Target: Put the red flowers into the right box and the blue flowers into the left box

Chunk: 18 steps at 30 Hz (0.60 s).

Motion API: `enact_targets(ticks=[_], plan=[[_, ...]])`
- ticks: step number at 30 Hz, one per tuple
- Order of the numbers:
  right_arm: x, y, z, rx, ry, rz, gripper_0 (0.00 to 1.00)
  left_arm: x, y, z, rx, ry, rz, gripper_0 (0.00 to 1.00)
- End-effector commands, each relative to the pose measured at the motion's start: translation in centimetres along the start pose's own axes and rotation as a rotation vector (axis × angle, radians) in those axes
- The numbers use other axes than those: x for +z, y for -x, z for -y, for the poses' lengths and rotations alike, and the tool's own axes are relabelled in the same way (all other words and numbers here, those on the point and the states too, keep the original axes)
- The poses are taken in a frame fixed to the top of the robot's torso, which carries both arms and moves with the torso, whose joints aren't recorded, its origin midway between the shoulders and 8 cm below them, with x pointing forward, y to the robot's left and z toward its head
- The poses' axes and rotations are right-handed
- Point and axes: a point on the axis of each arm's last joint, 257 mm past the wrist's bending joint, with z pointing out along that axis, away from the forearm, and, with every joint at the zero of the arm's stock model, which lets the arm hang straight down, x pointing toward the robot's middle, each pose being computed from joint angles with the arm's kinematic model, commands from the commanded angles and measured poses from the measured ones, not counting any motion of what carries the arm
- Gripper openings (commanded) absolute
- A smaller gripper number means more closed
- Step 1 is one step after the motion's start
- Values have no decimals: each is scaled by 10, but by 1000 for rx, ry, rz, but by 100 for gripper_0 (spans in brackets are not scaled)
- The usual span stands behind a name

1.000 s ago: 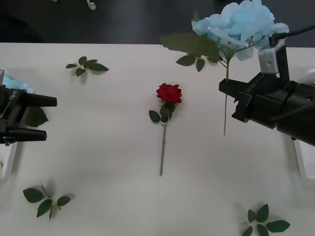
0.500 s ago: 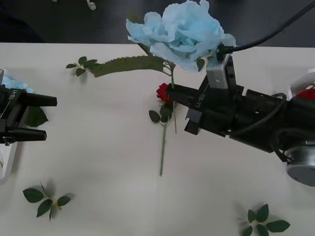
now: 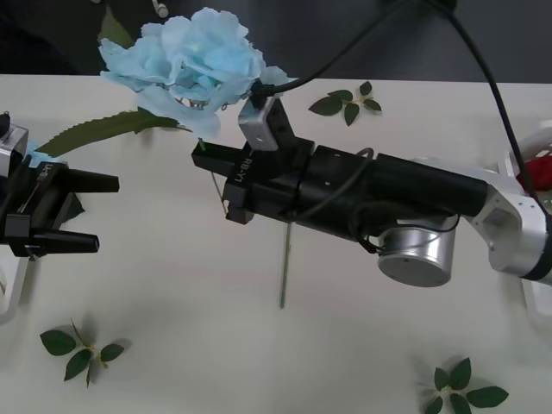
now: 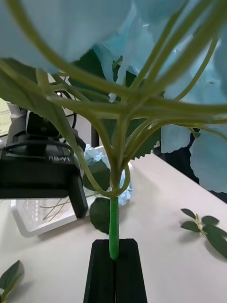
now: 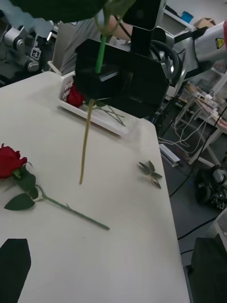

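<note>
A white table (image 3: 172,328) stands on dark floor (image 3: 285,39) (cables (image 5: 198,142) and cluttered benches (image 5: 208,90) lie beyond).

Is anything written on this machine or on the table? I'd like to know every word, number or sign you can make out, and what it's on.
"RB-Y1": white letters on the black body of the right gripper, which holds a blue flower.
"RB-Y1": also on the left gripper, seen upside down in the right wrist view.
Yellow triangular warning sticker on the right arm: a symbol, too small to read.
</note>
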Motion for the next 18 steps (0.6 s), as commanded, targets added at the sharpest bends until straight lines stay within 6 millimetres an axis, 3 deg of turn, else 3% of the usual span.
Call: enact_targets(ticks=[1,8,18], plan=[[31,23,-16,-20,50,48,0,11,-3,4,14,-11,2,100],[65,18,-41,-5,110,40,0,28,-11,5,-6,-27,2,100],[70,17,-51,8,129,38,0,39,-15,5,-10,-48,-13,100]])
